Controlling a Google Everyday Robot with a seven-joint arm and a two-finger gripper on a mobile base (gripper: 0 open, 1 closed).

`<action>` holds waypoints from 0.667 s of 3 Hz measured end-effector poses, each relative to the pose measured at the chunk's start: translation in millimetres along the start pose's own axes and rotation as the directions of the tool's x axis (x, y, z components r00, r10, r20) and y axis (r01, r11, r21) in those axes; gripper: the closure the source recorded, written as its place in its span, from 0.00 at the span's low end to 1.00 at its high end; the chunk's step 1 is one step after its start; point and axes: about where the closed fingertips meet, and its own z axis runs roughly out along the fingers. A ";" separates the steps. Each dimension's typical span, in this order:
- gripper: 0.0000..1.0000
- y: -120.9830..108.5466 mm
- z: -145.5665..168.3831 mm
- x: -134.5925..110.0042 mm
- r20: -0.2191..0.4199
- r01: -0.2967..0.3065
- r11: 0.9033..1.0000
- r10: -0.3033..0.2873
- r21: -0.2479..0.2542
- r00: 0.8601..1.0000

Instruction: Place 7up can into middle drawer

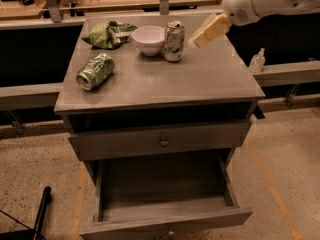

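The 7up can (173, 41) stands upright near the back of the grey cabinet top (200, 79), just right of a white bowl. My gripper (209, 31) hangs over the back right of the top, a short way right of the can and apart from it. It holds nothing that I can see. The middle drawer (165, 186) is pulled out low at the front, with its flat floor bare.
A white bowl (148, 38) sits left of the can. A crumpled green bag (107, 34) lies at the back left. A dented dark green can (95, 71) lies on its side at the left. The drawer with a round knob (163, 141) is shut. A small bottle (257, 61) stands on the ledge at the right.
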 end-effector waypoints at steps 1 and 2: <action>0.00 -30.2 53.3 -8.4 0.117 -0.056 0.995 0.046 0.083 0.992; 0.00 -57.8 103.2 14.2 0.194 -0.219 0.967 0.193 0.126 0.962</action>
